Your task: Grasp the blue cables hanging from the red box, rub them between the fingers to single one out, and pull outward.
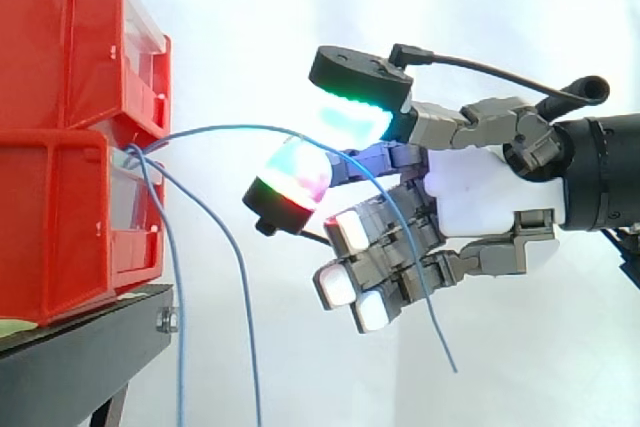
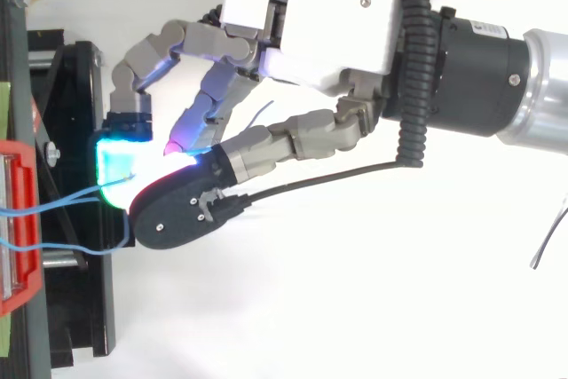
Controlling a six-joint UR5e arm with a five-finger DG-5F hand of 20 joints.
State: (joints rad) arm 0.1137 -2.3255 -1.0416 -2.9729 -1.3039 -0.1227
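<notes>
My hand [image 1: 480,197] reaches in from the right, fingers curled. One blue cable [image 1: 240,127] arcs over from between the red boxes [image 1: 60,217] at left and passes between my thumb pad [image 1: 355,119] and a finger pad [image 1: 292,175]. It looks pinched there, though contact is hard to judge. Its loose end trails down across my lower fingers. Two other cables [image 1: 180,367] hang beside the black stand [image 1: 90,347], one of them close beside my fingertip pad. Open room lies right and below.
</notes>
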